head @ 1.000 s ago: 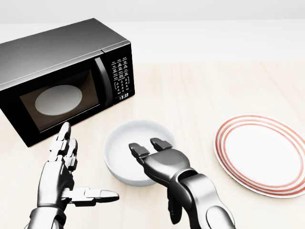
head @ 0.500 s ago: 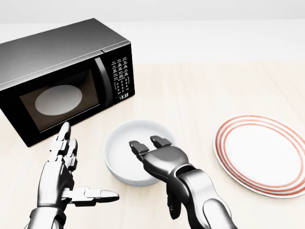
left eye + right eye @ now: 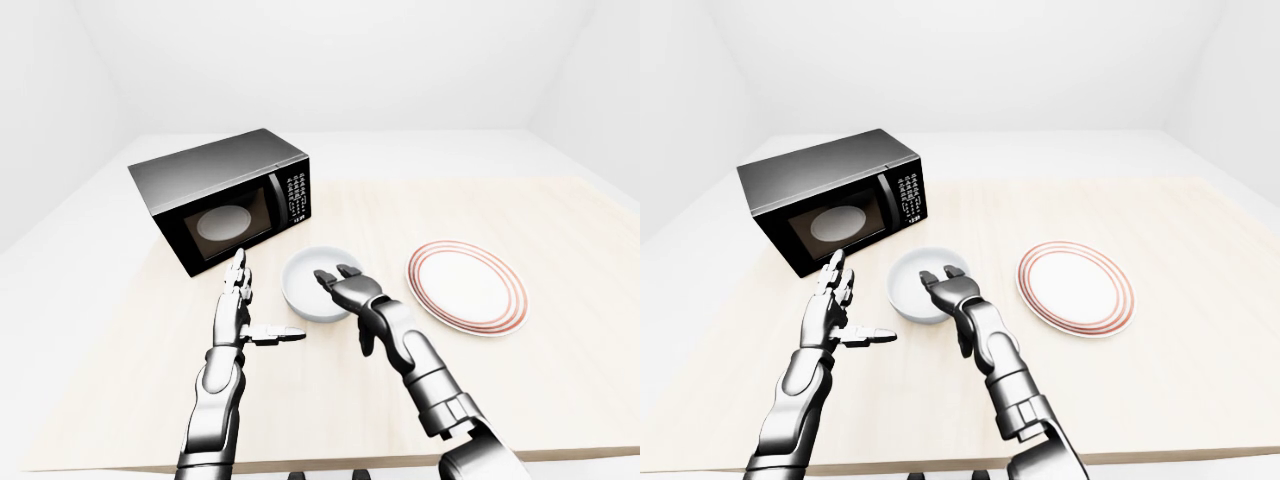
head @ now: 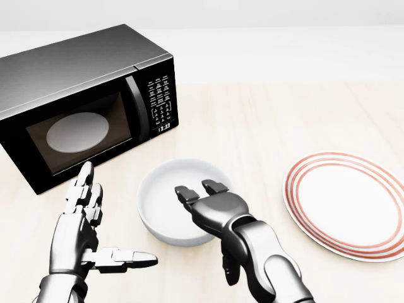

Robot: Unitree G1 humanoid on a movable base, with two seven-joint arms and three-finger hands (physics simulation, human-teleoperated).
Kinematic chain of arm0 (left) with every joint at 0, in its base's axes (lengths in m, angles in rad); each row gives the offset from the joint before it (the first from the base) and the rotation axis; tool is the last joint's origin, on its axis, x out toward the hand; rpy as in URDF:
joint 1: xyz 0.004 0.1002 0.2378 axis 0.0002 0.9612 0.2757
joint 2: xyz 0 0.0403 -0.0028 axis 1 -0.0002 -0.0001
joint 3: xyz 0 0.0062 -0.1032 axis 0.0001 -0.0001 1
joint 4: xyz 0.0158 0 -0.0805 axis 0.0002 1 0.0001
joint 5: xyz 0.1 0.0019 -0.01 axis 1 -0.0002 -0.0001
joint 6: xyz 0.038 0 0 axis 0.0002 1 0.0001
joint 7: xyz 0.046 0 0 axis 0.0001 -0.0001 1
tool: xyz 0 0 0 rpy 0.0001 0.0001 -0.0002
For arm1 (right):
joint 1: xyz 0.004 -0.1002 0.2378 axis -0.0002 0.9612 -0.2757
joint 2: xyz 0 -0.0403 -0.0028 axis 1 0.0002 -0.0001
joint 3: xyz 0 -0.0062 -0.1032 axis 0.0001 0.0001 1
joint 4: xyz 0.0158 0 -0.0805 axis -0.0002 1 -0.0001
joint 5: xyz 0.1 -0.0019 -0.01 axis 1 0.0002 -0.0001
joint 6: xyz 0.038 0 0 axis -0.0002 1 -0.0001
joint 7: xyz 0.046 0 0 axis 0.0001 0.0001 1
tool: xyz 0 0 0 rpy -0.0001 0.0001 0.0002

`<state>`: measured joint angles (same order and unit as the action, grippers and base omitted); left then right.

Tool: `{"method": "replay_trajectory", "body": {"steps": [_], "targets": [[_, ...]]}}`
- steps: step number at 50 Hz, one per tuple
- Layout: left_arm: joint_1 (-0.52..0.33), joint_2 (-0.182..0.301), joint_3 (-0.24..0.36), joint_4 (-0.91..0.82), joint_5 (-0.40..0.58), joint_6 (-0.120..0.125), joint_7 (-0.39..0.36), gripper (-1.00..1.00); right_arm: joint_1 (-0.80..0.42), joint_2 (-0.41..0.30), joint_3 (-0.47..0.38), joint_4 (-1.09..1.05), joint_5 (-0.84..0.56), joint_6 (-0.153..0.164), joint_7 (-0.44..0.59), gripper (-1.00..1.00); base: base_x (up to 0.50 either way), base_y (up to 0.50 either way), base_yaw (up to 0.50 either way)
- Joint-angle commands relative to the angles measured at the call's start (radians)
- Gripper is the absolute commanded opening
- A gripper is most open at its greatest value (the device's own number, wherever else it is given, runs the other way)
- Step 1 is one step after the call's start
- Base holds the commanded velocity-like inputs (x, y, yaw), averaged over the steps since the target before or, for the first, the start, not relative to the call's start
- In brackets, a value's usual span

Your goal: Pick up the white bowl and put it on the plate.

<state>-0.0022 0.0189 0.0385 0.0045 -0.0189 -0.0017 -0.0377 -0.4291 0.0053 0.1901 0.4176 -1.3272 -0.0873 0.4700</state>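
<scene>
The white bowl (image 4: 164, 192) sits on the light wooden table, below the microwave in the head view. The white plate (image 4: 348, 203) with red rim rings lies to the bowl's right, empty. My right hand (image 4: 199, 188) reaches over the bowl's lower right rim. Its two fingers (image 4: 185, 191) hang inside the bowl and the thumb (image 4: 228, 273) stays outside below, not closed on the rim. My left hand (image 4: 112, 218) is open and flat to the lower left of the bowl, with the thumb pointing right. It is clear of the bowl.
A black microwave (image 4: 76, 104) with its door shut stands at the upper left, close to the bowl. The table (image 4: 265, 126) stretches on above and to the right. Its near edge shows at the bottom of the left-eye view (image 3: 330, 462).
My right hand has crept slightly up and right over the bowl's rim, and its forearm has swung a little left. The left hand, bowl and plate have not moved.
</scene>
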Motion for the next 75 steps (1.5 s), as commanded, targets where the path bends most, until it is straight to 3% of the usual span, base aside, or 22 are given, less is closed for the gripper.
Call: {"method": "replay_trajectory", "body": {"steps": [1, 20, 21, 22, 43, 58, 75], "targets": [[0.0, 0.0, 0.0, 0.0, 0.0, 0.0, 0.0, 1.0, -0.026, 0.001, 0.0, 0.07, -0.002, 0.0, -0.039, 1.0, 0.0, 0.0, 0.0], [0.0, 0.0, 0.0, 0.0, 0.0, 0.0, 0.0, 1.0, -0.027, 0.003, 0.006, 0.09, -0.008, 0.0, -0.055, 1.0, 0.0, 0.0, 0.0], [0.0, 0.0, 0.0, 0.0, 0.0, 0.0, 0.0, 1.0, -0.027, 0.004, 0.004, 0.088, -0.007, 0.0, -0.052, 0.87, 0.0, 0.0, 0.0], [0.0, 0.0, 0.0, 0.0, 0.0, 0.0, 0.0, 1.0, -0.028, 0.002, 0.003, 0.09, -0.005, 0.0, -0.057, -1.0, 0.0, 0.0, 0.0], [0.0, 0.0, 0.0, 0.0, 0.0, 0.0, 0.0, 1.0, -0.023, 0.011, 0.003, 0.079, 0.02, 0.0, -0.095, -1.0, 0.0, 0.0, 0.0], [0.0, 0.0, 0.0, 0.0, 0.0, 0.0, 0.0, 1.0, -0.049, 0.028, -0.028, -0.182, 0.075, 0.0, -0.127, -1.0, 0.0, 0.0, 0.0], [0.0, 0.0, 0.0, 0.0, 0.0, 0.0, 0.0, 1.0, -0.03, 0.029, -0.019, -0.285, 0.055, 0.0, -0.139, -1.0, 0.0, 0.0, 0.0]]}}
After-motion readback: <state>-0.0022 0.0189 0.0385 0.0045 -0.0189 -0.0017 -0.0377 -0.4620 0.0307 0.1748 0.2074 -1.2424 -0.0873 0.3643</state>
